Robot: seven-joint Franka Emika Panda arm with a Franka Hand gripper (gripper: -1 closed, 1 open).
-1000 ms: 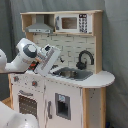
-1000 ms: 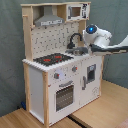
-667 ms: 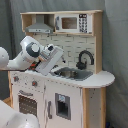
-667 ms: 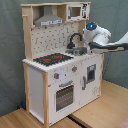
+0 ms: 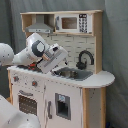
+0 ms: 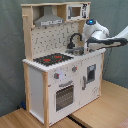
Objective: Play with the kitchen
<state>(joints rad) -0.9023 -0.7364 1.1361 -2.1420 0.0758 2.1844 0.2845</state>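
Note:
The kitchen (image 5: 75, 95) is a tall white and light-wood toy with a grey hood (image 5: 39, 25) and a small microwave (image 5: 70, 22) on top. Its black faucet (image 5: 85, 59) curves over the sink (image 5: 75, 74). In the second exterior view the kitchen (image 6: 60, 85) also shows its red-ringed black hob (image 6: 52, 59), its knobs (image 6: 57, 76) and its oven window (image 6: 65, 96). My white arm leans in over the counter. The gripper (image 5: 60, 67) hangs low over the sink, beside the faucet (image 6: 75, 40). In the second exterior view the gripper (image 6: 83, 48) sits just to the right of the faucet.
The kitchen stands on a wooden floor (image 6: 100, 112) in front of a grey curtain (image 6: 10, 50). In the first exterior view a white rounded part of the robot (image 5: 12, 117) fills the lower left corner. The small dispenser door (image 6: 91, 73) is on the cabinet front.
The arm's wrist has shifted only slightly. The gripper stays over the sink by the faucet.

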